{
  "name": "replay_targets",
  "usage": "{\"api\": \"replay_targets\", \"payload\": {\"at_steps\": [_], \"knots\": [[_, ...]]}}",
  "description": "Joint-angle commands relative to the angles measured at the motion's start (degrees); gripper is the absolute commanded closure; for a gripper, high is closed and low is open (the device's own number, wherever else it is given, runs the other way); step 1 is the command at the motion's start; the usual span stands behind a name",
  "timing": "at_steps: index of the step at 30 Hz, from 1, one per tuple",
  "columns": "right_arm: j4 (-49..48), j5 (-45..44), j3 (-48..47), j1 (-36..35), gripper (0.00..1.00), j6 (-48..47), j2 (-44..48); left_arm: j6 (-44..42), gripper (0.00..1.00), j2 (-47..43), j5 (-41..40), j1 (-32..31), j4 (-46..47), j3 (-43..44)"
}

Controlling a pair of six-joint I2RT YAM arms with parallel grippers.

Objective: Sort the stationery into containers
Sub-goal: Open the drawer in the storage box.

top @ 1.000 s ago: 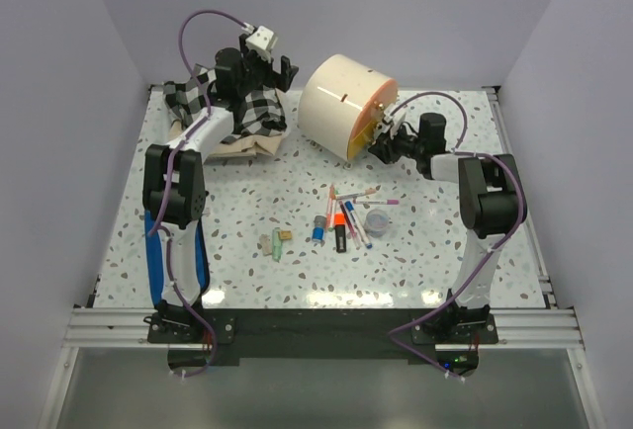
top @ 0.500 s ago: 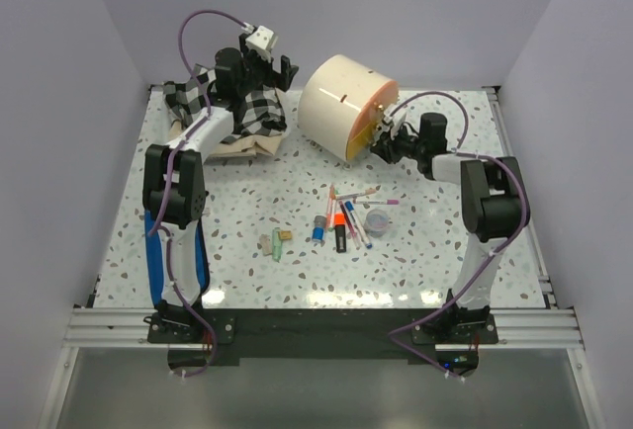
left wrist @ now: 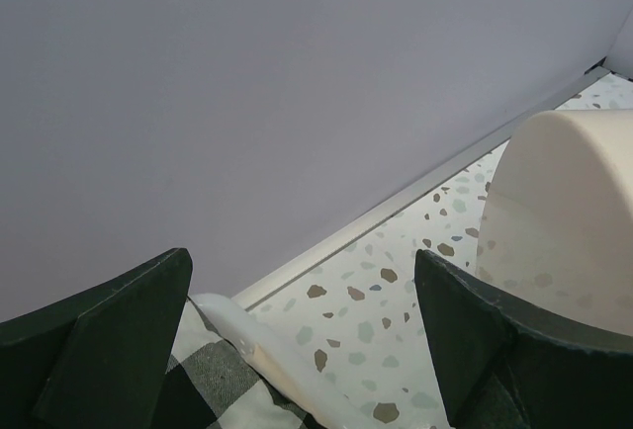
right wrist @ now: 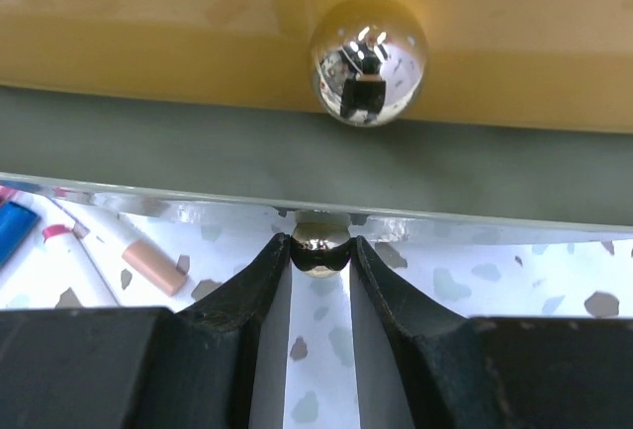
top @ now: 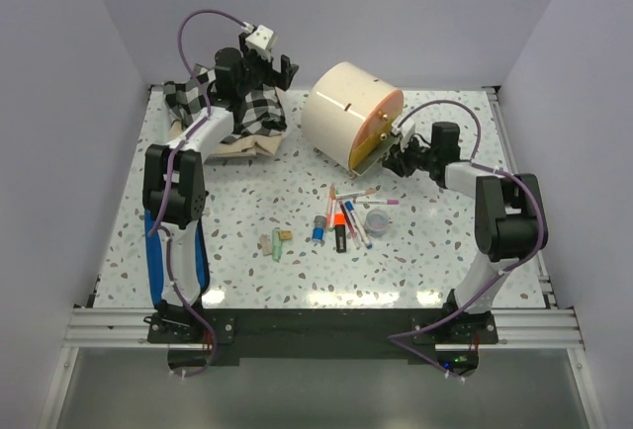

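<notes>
Cream cabinet (left wrist: 564, 212) and checked cloth (left wrist: 210, 389) cut off at frame edges

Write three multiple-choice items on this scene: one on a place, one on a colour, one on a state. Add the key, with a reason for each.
1. Where is the clear round pot?
A. On a shelf.
B. On the table, right of the pens.
C. On the floor.

2. What colour are the drawer fronts of the cabinet?
A. Green.
B. Blue.
C. Orange.

3. What state is the right gripper in?
A. Shut on a small knob.
B. Wide open above the pens.
C. Shut on one of the pens.

Key:
1 B: the top view shows it on the speckled surface beside the pens.
2 C: the top view shows an orange face on the cabinet.
3 A: the right wrist view shows both fingers pinching the knob.
</notes>
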State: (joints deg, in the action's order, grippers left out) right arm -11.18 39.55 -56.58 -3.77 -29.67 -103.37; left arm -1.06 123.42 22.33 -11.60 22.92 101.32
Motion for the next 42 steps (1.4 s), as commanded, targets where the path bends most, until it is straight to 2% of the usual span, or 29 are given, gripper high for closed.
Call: {"api": "replay_targets", "payload": {"at_steps": [1,9,14,25,42], "knots": [[1.78,0.27,1.64,0.43,0.81,-1.62,3.88,0.62,0.0,-2.92,0.88,0.26,3.45,-0.51],[0.72,-3.95,2.26,0.69,0.81,3.13,4.85,0.62,0.0,-2.83,1.49,0.26,4.15,-0.68],[6.86,-7.03,-1.51,0.78,0.8,4.36,4.85,2.38,0.0,-3.09,1.49,0.26,4.68,-0.68],[15.31,-10.19,-1.43,2.01,0.81,-4.6,7.31,3.26,0.0,-5.02,1.75,0.43,8.1,-4.63],[20.23,-13.44,0.24,3.15,0.78,-7.07,9.33,3.26,0.0,-9.33,1.84,0.61,9.51,-9.47]]}}
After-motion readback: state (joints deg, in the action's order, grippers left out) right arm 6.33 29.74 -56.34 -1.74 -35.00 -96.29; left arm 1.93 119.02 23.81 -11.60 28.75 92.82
